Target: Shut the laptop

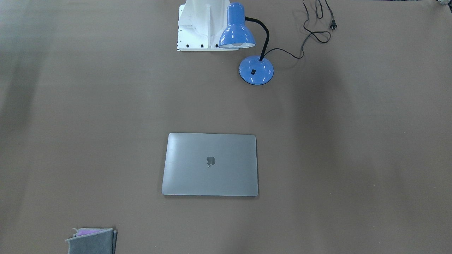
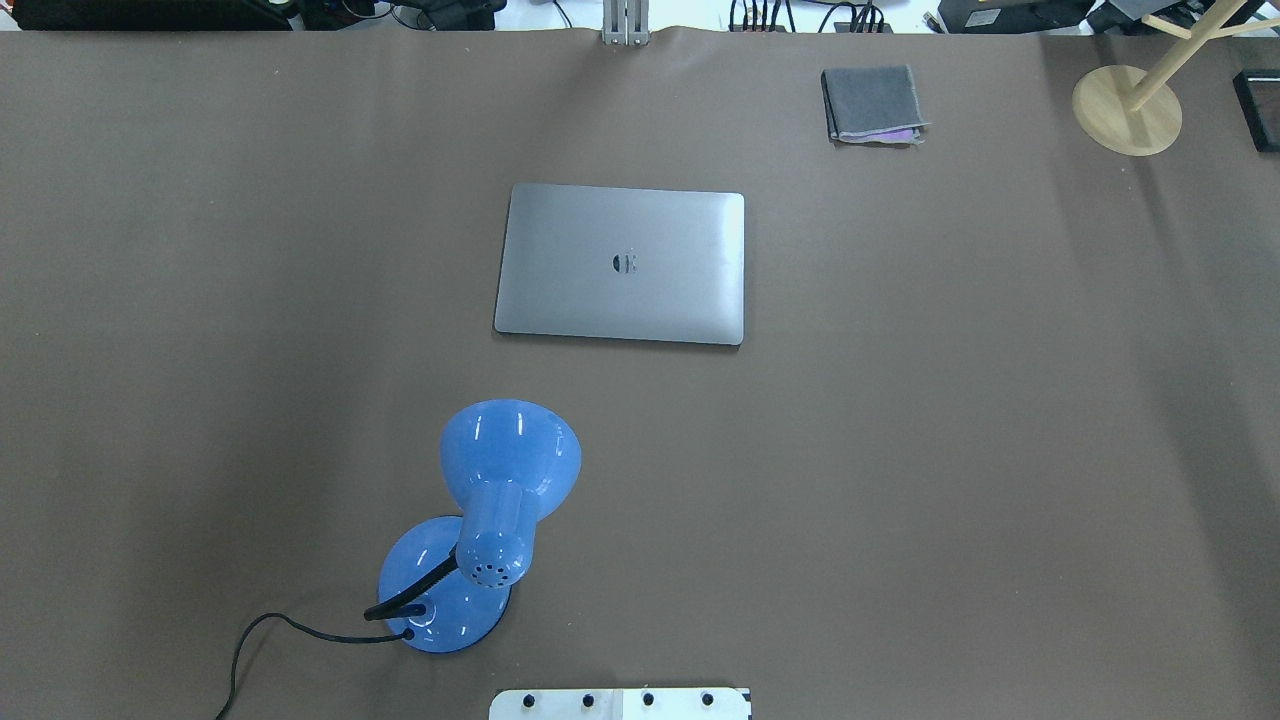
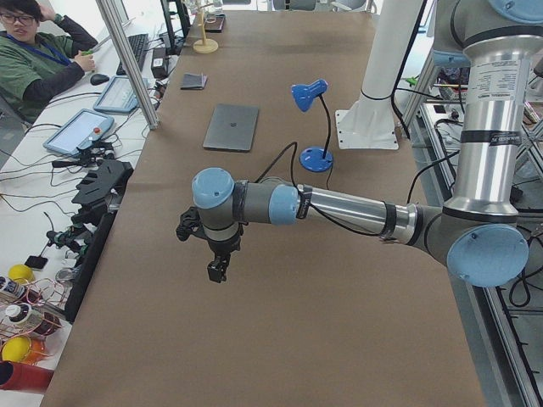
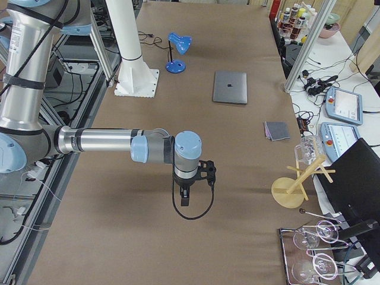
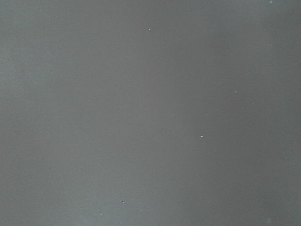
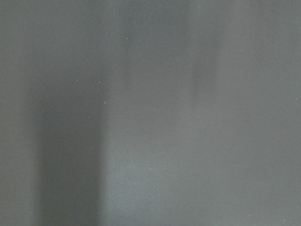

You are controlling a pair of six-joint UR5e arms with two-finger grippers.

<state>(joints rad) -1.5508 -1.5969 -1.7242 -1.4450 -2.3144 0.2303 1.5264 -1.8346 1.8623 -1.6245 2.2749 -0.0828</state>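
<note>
On the table (image 2: 950, 480), the laptop (image 2: 600, 295) lies shut, lengthwise left-right.

laptop (image 1: 210, 164) space-grey (dark logo); lamp (image 1: 243, 38) blue, black neck; cloth (image 2: 871, 103) grey; table (image 1: 353, 141) brown.

The left tool (image 3: 217, 271) hangs over the table (image 3: 280, 339), well apart from the closed laptop (image 3: 232, 127) and blue lamp (image 3: 307, 95).
</note>
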